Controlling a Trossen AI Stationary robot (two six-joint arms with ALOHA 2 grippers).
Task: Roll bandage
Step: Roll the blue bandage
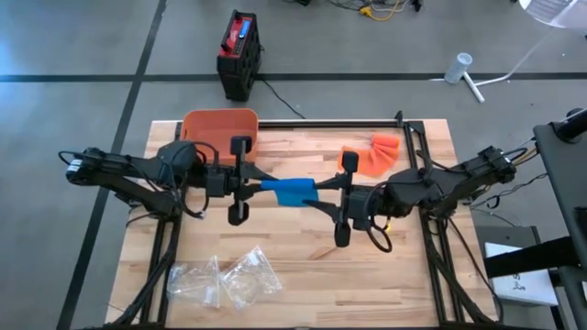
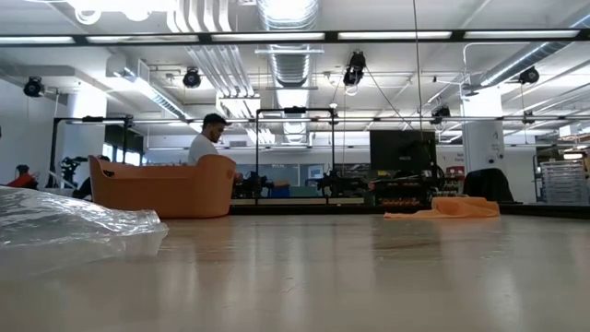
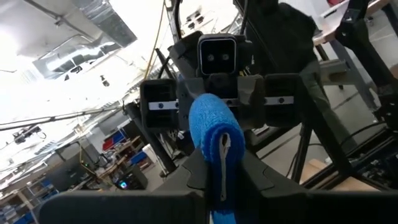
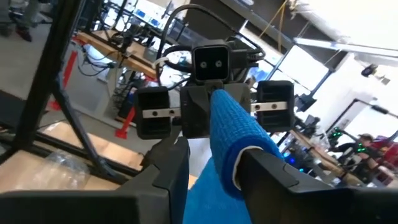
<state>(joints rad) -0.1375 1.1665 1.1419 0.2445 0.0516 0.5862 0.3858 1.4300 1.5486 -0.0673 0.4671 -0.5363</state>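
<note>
Wood-slat desk (image 1: 303,266), both arms meeting mid-air over its centre. Blue bandage (image 1: 293,191) spans between them, raised off the surface. Left gripper (image 1: 260,186) clenched on one end of it; the roll stands between its fingers in the left wrist view. Right gripper (image 1: 321,194) still part open at the other end, fingers either side of the cloth. Orange bin (image 1: 220,128) at the far left, orange cloth (image 1: 374,154) far right, clear plastic bags (image 1: 225,280) near the front edge.

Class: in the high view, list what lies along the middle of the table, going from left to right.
Left arm → left pincer → blue bandage → right pincer → right arm.
</note>
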